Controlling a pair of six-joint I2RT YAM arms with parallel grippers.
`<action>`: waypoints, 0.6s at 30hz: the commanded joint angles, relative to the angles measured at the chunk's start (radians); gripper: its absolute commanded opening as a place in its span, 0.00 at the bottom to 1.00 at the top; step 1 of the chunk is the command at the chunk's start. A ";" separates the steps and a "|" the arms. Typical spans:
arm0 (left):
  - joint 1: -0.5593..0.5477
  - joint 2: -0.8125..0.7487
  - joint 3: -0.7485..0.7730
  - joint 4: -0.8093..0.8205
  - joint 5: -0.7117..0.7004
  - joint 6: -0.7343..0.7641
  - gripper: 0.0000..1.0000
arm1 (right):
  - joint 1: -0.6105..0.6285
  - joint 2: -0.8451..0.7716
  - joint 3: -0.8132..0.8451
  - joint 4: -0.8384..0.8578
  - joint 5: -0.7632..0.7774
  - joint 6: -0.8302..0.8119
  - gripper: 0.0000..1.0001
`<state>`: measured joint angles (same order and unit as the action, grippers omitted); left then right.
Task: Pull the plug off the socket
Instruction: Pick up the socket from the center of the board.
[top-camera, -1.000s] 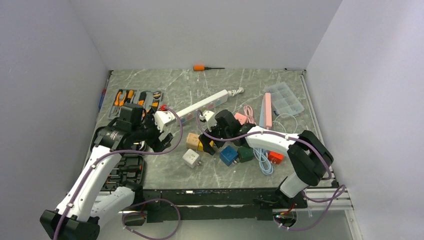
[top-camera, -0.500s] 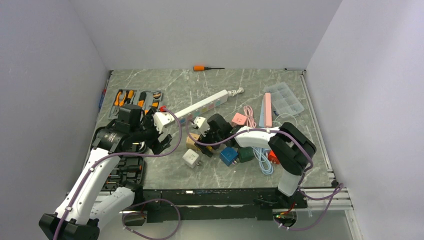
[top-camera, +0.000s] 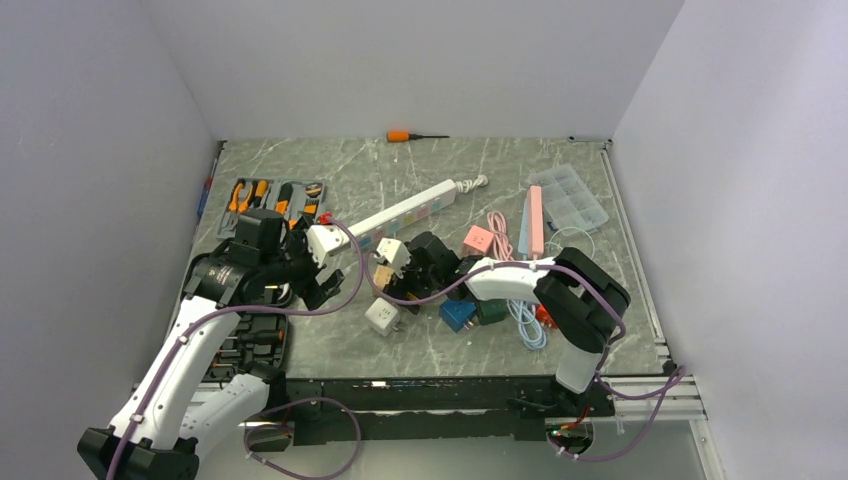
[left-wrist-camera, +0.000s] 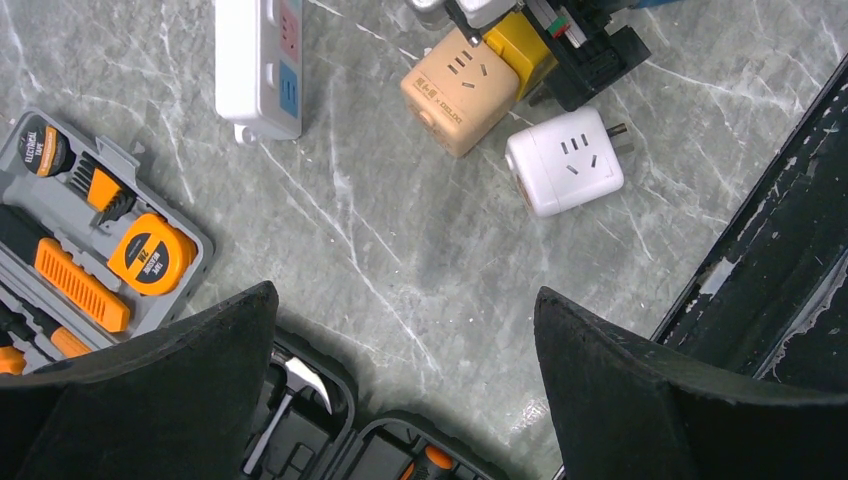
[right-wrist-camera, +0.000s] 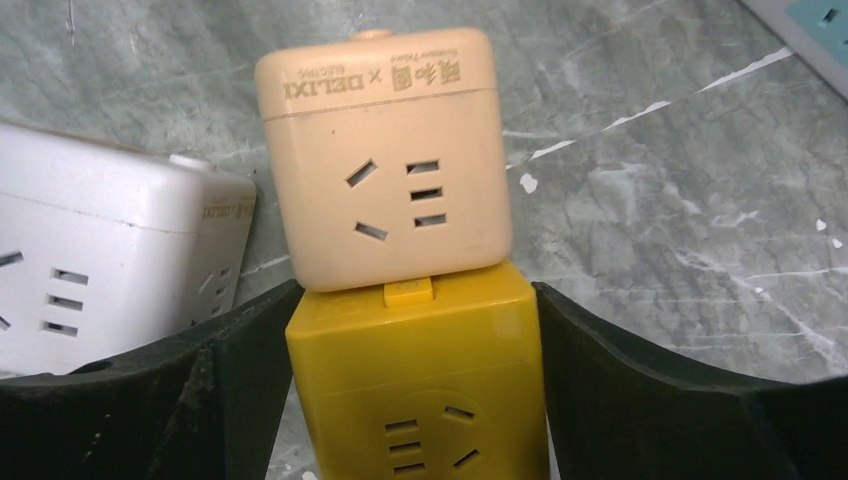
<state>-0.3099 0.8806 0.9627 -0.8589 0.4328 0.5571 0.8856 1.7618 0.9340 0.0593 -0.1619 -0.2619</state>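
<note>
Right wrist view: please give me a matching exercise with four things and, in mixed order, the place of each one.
Things:
1. yellow cube
2. beige cube
3. white cube
4. power strip

Places:
A. top right corner of the view
B. between the two black jaws
C. above the yellow cube, touching it
D. left of the beige cube

Pairs: 1-B, 2-C, 3-D, 4-A
</note>
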 joint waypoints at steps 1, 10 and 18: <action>0.003 -0.006 0.015 0.004 0.032 0.010 0.99 | 0.011 -0.014 -0.027 0.020 -0.006 0.009 0.79; 0.003 -0.029 0.073 -0.089 0.024 0.136 0.99 | 0.012 -0.035 -0.028 -0.032 0.002 0.081 0.33; 0.002 -0.143 0.033 -0.033 0.117 0.368 0.99 | -0.002 -0.108 0.100 -0.198 -0.012 0.122 0.00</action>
<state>-0.3092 0.7910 0.9878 -0.9310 0.4721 0.7624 0.8925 1.7401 0.9295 -0.0376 -0.1547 -0.1719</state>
